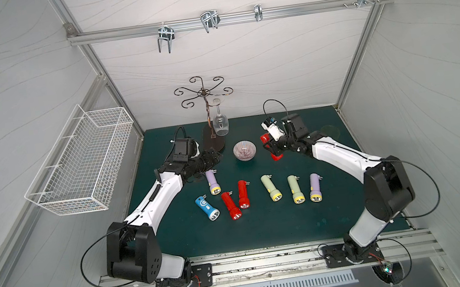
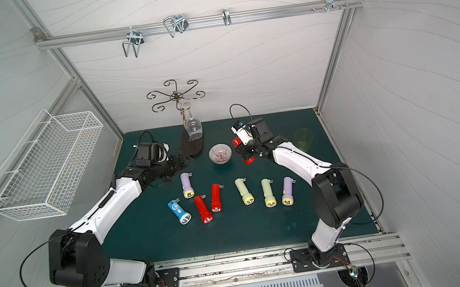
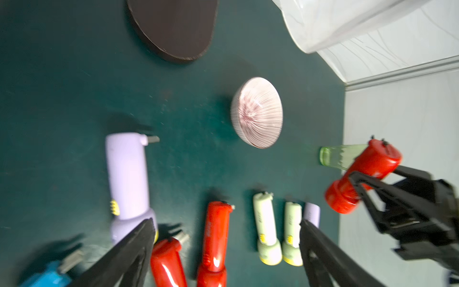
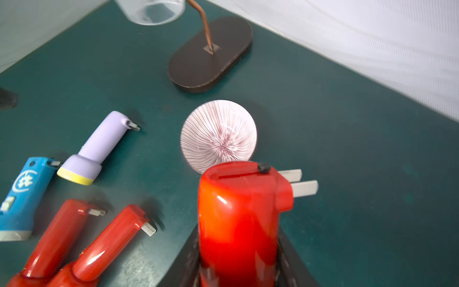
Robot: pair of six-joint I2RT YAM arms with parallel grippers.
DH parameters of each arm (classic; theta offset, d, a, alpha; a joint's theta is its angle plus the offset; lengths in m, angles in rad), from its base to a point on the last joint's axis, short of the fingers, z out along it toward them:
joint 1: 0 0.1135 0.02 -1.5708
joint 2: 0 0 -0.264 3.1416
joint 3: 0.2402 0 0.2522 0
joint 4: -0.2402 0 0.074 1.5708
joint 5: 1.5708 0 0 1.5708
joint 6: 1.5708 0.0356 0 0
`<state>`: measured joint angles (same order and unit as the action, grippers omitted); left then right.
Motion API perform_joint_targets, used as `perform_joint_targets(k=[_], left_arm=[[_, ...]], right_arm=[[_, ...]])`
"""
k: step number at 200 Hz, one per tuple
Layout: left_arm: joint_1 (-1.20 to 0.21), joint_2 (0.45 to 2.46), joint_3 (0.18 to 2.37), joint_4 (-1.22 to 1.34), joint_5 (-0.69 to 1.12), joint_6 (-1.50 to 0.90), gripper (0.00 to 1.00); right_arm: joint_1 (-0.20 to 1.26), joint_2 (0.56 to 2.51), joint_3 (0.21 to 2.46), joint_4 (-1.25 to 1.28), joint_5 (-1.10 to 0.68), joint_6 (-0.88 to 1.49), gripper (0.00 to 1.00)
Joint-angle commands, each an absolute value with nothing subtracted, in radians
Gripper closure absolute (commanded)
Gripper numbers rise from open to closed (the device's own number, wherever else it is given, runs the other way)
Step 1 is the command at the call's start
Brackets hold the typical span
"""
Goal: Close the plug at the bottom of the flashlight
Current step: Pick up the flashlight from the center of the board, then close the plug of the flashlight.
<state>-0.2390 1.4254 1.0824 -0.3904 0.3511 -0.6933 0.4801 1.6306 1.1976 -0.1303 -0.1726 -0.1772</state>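
My right gripper [image 1: 274, 148] [image 4: 238, 248] is shut on the body of a red flashlight [image 1: 266, 139] [image 4: 238, 211], which it holds above the mat beside the bowl. The flashlight's bottom end points away from the wrist. At that end the plug [image 4: 298, 182] stands folded out, its two metal prongs sticking sideways. In the left wrist view the same flashlight [image 3: 365, 171] shows tilted in the black fingers. My left gripper [image 1: 218, 154] [image 3: 226, 225] is open and holds nothing. It hovers near the stand's base, over the lavender flashlight [image 1: 212, 182] [image 3: 128, 174].
Several more flashlights lie in a row on the green mat [image 1: 264, 227]: blue [image 1: 207, 208], two red [image 1: 231, 206], pale green [image 1: 270, 187], lavender [image 1: 315, 187]. Behind them are a striped bowl [image 1: 244, 150], a metal stand [image 1: 214, 140] with a wine glass [image 1: 221, 124], and a green cup [image 2: 303, 137].
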Motion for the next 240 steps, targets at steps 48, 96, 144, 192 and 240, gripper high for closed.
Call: perform_joint_targets(k=[48,96,144,192,240], left_arm=[[-0.410,1.468,1.210,-0.306,0.408,-0.997,0.13],[-0.506,1.534,1.291,-0.238,0.380,-1.168,0.20],[-0.531,1.589,1.338,-0.180,0.377,-1.368,0.33],[-0.569,1.634,1.348,-0.076,0.379,-1.573,0.35],[-0.609,1.683,1.361,-0.012,0.405,-1.713,0.38]], right_arm=[[0.474,1.539,0.847,0.647,-0.252,-0.485,1.00],[0.483,1.564,0.723,0.901,-0.141,-0.550,1.00],[0.476,1.614,0.652,1.106,-0.249,-0.589,1.00],[0.474,1.630,0.640,1.149,-0.284,-0.572,1.00],[0.474,1.631,0.638,1.137,-0.288,-0.575,1.00]])
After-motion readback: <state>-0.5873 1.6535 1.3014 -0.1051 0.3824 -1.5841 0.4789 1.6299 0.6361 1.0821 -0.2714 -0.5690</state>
